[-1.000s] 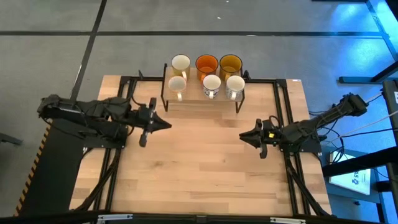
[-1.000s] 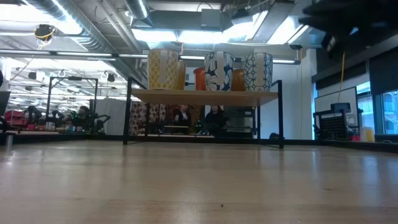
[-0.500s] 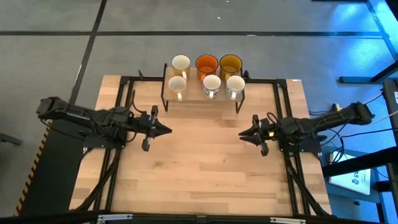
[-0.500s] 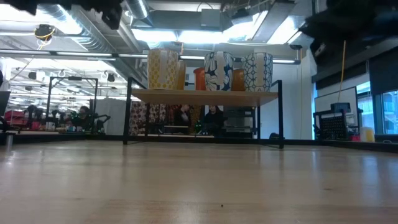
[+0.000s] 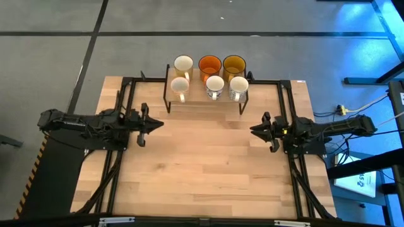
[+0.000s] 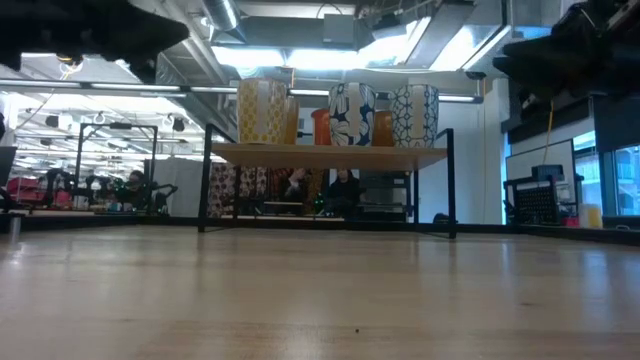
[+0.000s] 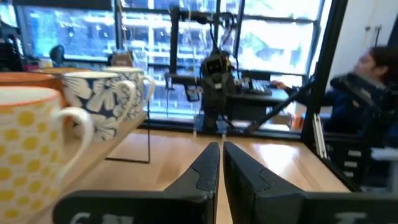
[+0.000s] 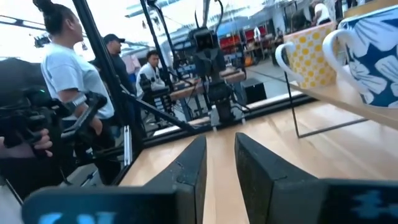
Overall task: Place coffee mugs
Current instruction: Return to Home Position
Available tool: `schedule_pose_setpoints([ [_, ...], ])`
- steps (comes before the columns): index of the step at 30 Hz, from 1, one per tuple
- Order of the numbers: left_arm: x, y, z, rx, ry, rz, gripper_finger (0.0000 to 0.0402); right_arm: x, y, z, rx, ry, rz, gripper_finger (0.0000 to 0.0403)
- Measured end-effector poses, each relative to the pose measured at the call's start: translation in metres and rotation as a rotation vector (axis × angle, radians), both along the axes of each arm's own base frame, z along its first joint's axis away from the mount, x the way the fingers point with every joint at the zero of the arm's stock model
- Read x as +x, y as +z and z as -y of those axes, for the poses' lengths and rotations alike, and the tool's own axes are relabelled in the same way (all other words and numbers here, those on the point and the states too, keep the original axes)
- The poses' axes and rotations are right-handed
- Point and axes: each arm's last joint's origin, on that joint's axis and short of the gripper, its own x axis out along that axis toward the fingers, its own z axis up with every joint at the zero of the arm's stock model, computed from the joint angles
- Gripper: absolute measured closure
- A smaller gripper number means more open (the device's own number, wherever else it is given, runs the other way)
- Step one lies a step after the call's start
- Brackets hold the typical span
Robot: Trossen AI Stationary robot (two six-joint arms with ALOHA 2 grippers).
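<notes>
Six mugs (image 5: 210, 75) are sitting on the shelf (image 5: 197, 96). Placing looks done, homing in hand. Left gripper (image 5: 156, 122) is hovering pressed together, right gripper (image 5: 255, 130) slightly spread, both empty. Next: parking both arms clear.

Bare table (image 5: 202, 164) before shelf (image 6: 330, 155) of mugs (image 5: 214, 84)

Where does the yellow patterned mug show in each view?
High view: yellow mug, left end of the front row on the shelf.
Low view: yellow mug, leftmost on the shelf.
Left wrist view: yellow mug, nearest, before the blue mug.
Right wrist view: yellow mug, beyond the blue mug.
Shared landmark: the shelf.
</notes>
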Motion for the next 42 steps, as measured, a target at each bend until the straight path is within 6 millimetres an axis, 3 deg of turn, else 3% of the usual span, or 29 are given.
schedule_pose_setpoints([
  [10,-0.019,-0.039,-0.002,-0.095,0.001,0.084,0.0386,-0.011,-0.001,0.002,-0.032,-0.032,-0.002,0.0331],
  [15,-0.025,-0.047,-0.003,-0.131,0.008,0.032,0.0386,-0.017,-0.002,0.003,-0.016,-0.044,0.0,0.0331],
  [22,-0.024,-0.056,-0.002,-0.129,0.003,-0.063,0.0386,-0.02,-0.008,0.003,-0.039,-0.038,-0.053,0.0331],
  [42,-0.024,-0.055,-0.002,-0.126,0.001,-0.058,0.0386,-0.02,-0.014,0.003,-0.043,-0.035,-0.115,0.0331],
])
